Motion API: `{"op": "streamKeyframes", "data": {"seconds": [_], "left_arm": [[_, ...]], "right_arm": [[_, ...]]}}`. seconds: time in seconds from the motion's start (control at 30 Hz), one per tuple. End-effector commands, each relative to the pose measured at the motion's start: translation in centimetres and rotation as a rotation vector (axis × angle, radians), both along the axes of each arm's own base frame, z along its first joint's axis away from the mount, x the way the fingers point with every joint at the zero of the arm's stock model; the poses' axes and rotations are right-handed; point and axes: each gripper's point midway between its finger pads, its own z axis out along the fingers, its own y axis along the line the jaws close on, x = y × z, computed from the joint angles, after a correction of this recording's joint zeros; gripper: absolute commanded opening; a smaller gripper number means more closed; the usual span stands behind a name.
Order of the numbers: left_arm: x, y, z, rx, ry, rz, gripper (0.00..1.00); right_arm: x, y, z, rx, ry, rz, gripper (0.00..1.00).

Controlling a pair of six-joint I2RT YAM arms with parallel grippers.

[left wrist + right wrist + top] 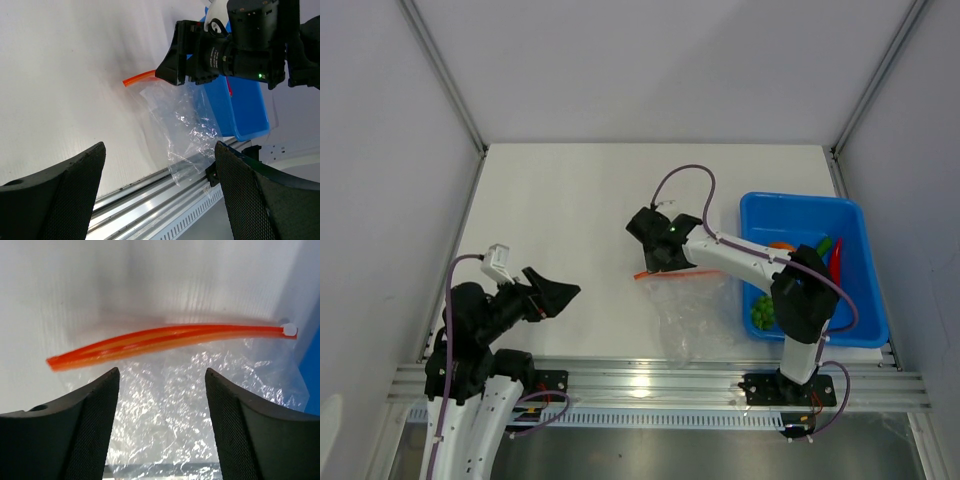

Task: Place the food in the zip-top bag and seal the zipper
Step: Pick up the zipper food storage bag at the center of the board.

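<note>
The left gripper (558,297) hangs open at 8 o'clock over the counter (570,200), holding nothing. The right gripper (162,415) stands open above the zip-top bag (698,312), which lies flat at 5 o'clock. Its zipper (170,337) looks shut, so closing here could pinch both layers together. Only the top view shows all the food (761,313), in the blue tray (800,200) at 3 o'clock.

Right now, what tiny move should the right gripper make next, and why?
Probably lower the right gripper and pinch the zipper: its jaws are open just above the strip, the zip-top bag lies flat on the table and looks empty, and the green grapes sit in the blue tray.
</note>
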Motion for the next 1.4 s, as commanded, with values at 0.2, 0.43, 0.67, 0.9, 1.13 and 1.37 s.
{"op": "streamKeyframes", "data": {"seconds": [0.2,0.43,0.67,0.9,1.13,1.37], "left_arm": [[-0.2,-0.4,2.1,-0.018,-0.068,-0.029,0.90],[-0.6,-0.2,3.1,-0.023,-0.087,-0.017,0.90],[-0.3,0.4,2.7,-0.039,-0.048,0.044,0.89],[0.2,1.2,1.3,-0.051,0.054,0.127,0.84],[0.6,1.0,-0.1,-0.076,0.177,0.151,0.78],[0.9,-0.5,-0.6,-0.117,0.221,0.059,0.93]], "right_arm": [[-5.9,3.0,1.6,0.129,0.040,0.232,0.93],[-7.4,4.8,-0.3,-0.018,0.011,0.373,0.91],[-7.3,4.0,-1.2,-0.138,-0.078,0.334,0.79],[-7.4,2.7,-1.4,-0.199,-0.135,0.322,0.67],[-8.1,2.5,-2.6,-0.190,-0.132,0.343,0.45],[-8.0,2.9,-2.4,-0.146,-0.160,0.360,0.00]]}}
